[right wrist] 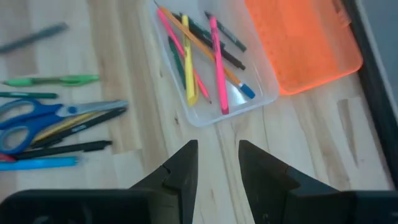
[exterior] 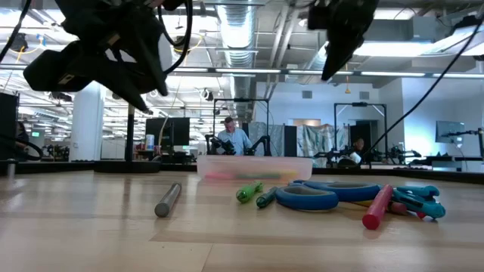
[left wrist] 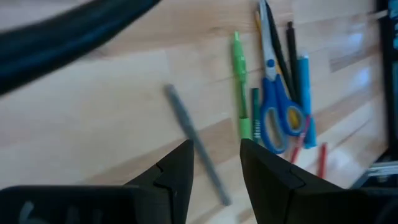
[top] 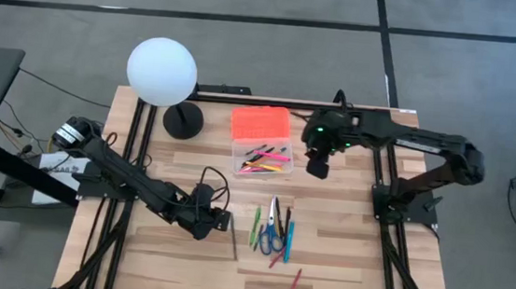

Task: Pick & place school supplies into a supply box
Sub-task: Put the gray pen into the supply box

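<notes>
Box (top: 264, 159) sits open near the far middle of the table (top: 342, 255), clear, with its orange lid (top: 261, 123) folded back on the far side. Inside lie several pens and pencils (right wrist: 202, 56): pink, yellow, orange and dark ones, one with a blue tip.

The right tool (top: 318, 166) hangs in the air just to the right of the box. Its wrist view shows both fingers (right wrist: 180, 168) with a gap between them and nothing in it, so it is open and empty, looking down at the table beside the box.

The left tool (top: 217, 220) is over the front left of the table. Its fingers (left wrist: 177, 171) stand apart with nothing between them, open, well above a grey pencil (top: 234, 239) that lies alone on the wood.

To the right of that pencil, a loose group of supplies lies in front of the box: a green pen (top: 254, 227), blue-handled scissors (top: 272, 235), a light blue pen (top: 288, 241), a black pen (left wrist: 292, 53) and thin dark ones beside them. Two red pencils lie nearer the front edge, one (top: 275, 257) close to the scissors, the other (top: 296, 281) a little apart.

A white globe lamp (top: 161, 72) on a black base stands at the far left corner. In the low view, a person (exterior: 231, 138) shows in the room beyond the table.
</notes>
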Controlling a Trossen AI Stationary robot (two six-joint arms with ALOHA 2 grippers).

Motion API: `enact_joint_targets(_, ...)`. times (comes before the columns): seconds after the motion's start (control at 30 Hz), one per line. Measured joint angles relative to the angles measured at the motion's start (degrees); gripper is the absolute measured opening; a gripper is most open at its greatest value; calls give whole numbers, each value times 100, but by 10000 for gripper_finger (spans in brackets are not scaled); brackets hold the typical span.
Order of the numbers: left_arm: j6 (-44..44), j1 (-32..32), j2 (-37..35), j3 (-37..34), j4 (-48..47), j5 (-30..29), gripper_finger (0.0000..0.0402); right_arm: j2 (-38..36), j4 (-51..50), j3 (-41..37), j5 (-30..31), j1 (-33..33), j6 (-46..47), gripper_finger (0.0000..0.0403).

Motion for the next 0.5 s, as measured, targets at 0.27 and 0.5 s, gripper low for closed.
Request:
enact_joint_targets(0.27, -445, -5, 802, 189, 650, 514, 125, -1223, -410, 0, 503, 382, 21, 107)
enact_joint_targets(0.5, -449, 13, 1530, 914, 247, 758, 125, -2197, -581, -2, 737, 556, 152, 107)
